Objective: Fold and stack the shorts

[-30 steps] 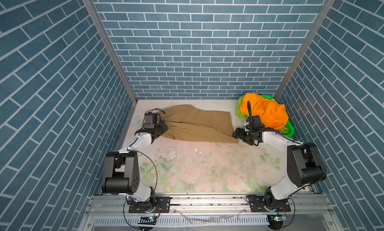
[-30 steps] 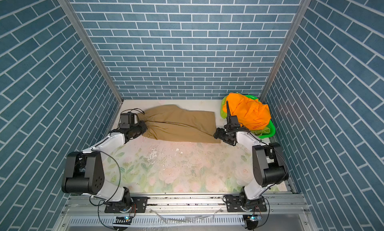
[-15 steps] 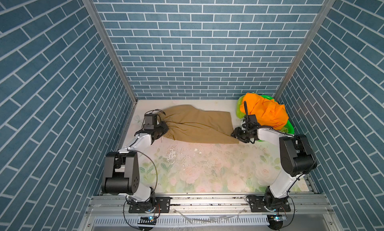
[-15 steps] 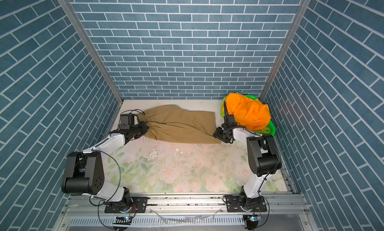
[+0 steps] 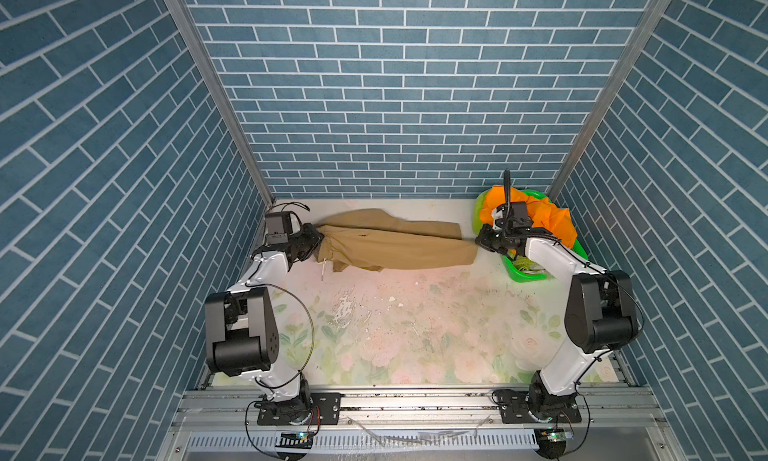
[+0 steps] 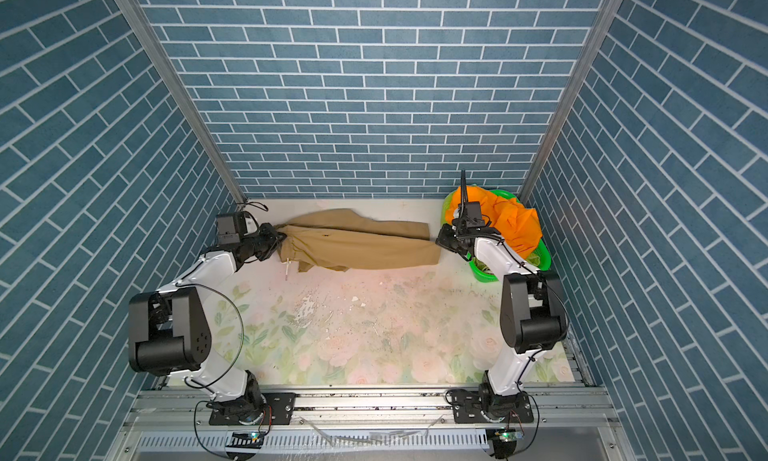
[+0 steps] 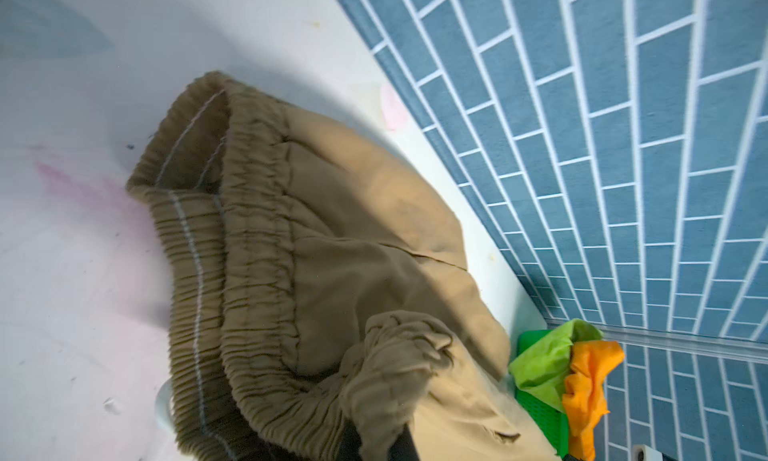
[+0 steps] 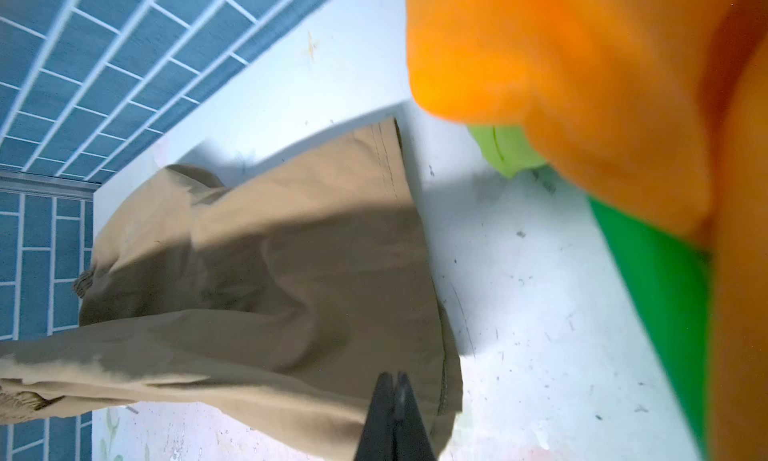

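Tan shorts point(image 5: 395, 247) lie unfolded at the table's point(image 5: 415, 334) far side. Our left gripper point(image 5: 316, 241) clamps the waistband and our right gripper point(image 5: 478, 241) pinches a leg hem. Orange shorts point(image 5: 548, 222) and lime shorts point(image 7: 540, 363) wait in the basket point(image 5: 519, 272); nothing is stacked yet.

Right tool point(image 5: 478, 240) advanced, clamped tan shorts point(image 5: 395, 249) hem.

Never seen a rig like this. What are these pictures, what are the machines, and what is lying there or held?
Two robot arms stand at a flowered table. Both top views look down from overhead; each wrist view comes from a camera on one arm. The tan shorts lie stretched out between them. The left gripper pinches their waistband. The right gripper is shut at the leg hem; a grip there is unclear. A green basket holds orange shorts and lime green shorts.
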